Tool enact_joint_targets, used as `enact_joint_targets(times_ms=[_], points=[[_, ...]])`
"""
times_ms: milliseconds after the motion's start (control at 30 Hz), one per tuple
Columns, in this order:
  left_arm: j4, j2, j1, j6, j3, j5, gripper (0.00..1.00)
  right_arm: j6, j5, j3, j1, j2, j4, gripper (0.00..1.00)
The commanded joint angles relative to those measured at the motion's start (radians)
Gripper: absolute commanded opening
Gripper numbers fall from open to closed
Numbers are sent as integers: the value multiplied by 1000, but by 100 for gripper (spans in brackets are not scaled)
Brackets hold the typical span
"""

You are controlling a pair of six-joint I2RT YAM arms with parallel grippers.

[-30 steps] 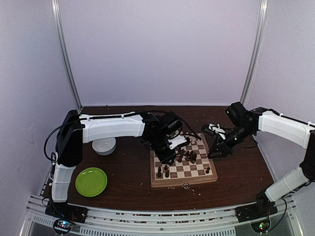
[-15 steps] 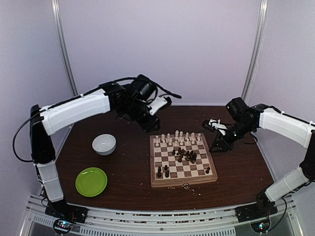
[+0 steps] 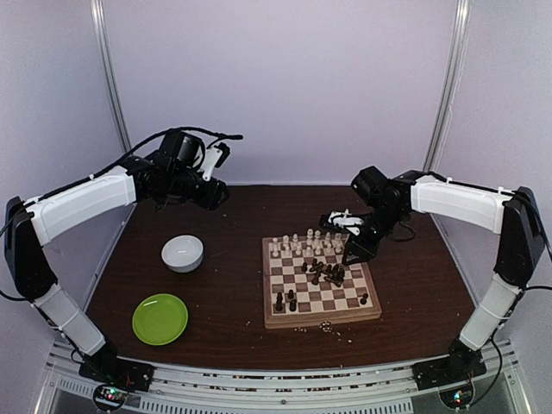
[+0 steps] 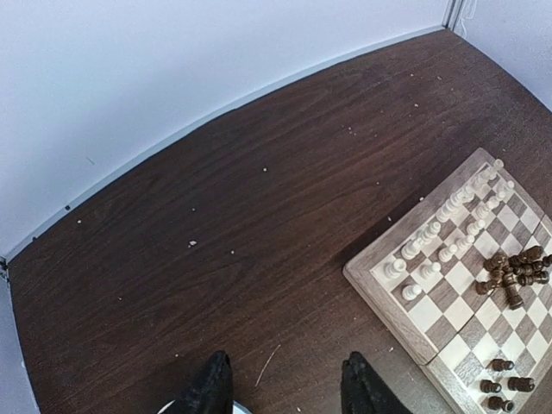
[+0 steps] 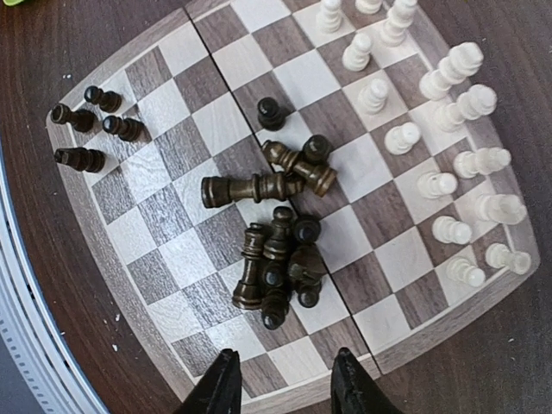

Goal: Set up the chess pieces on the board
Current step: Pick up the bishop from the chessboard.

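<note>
Hovering empty with jaws apart, the right gripper (image 5: 280, 379) had the toppled dark chess pieces (image 5: 276, 259) heaped just beyond its fingertips on the board (image 5: 172, 103), so pinching one outer piece off the tangle looked safest; left gripper (image 4: 286, 388) hung parted, empty, the board well off ahead of it.

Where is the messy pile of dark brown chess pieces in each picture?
Top camera: the dark pile lies mid-board, just right of the picture's centre.
Left wrist: the dark pile is at the far right edge, below the middle.
Right wrist: the dark pile fills the centre, tumbled over.
Shared landmark: the pale pieces stand in rows along one board edge.
</note>
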Motion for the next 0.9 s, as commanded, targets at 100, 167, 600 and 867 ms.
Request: enact_joint_targets(times_ms=[100, 167, 600, 867], points=[[101, -29, -3, -35, 1, 63, 45, 24, 62, 19, 31, 62, -38, 38], [101, -28, -2, -38, -1, 64, 45, 26, 73, 23, 32, 77, -37, 38], [98, -11, -2, -33, 3, 63, 46, 49, 48, 58, 41, 141, -38, 32], [95, -12, -3, -25, 3, 54, 46, 48, 43, 55, 49, 151, -45, 23]])
